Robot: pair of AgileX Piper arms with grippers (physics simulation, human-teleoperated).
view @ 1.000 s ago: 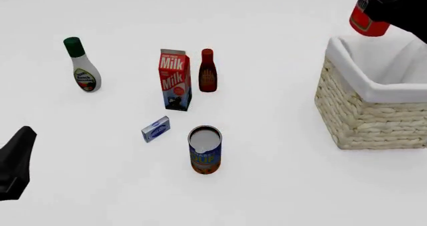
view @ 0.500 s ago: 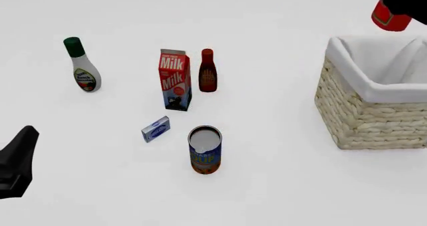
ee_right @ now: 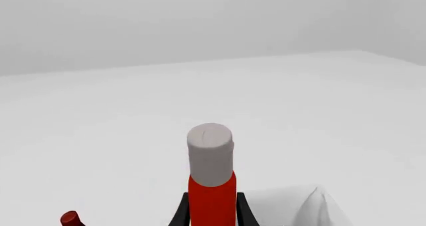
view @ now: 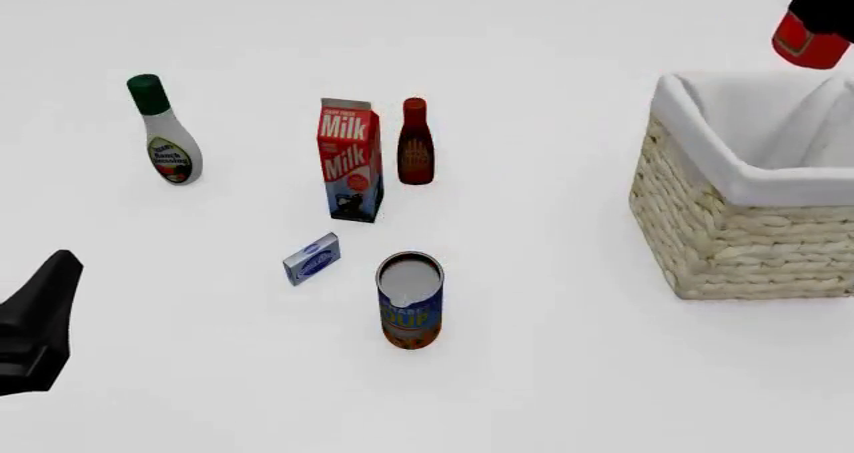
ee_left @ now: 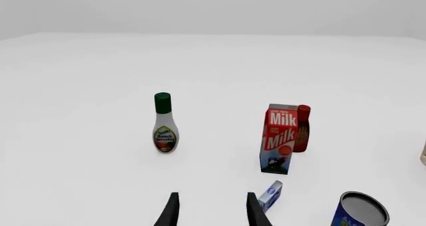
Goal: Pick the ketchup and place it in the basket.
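**Ketchup held aloft at the basket's far right corner**

Readable print: the milk carton carries "Milk" twice in white on red, with a dark figure low on its face. The white bottle with green cap has a small round label, text too small to read. The dark red bottle stands just beside the carton on its right; its label is illegible. A small blue-and-white box lies flat in front of the carton, and an open-topped can with a blue and orange wrap stands nearer still; neither print can be made out.

The ketchup sits between the right gripper's jaws, which are clenched on its red body, grey-white cap pointing away from the wrist. In the front view only its lower red end shows at the upper right edge, in the air above the far side of the basket, apart from the white lining.

The left gripper hangs low at the near left of the desk, jaws released, nothing between them.

Against half a second ago, the ketchup has shifted further right and slightly down in the front view; the left arm has barely moved. Desk items unchanged.
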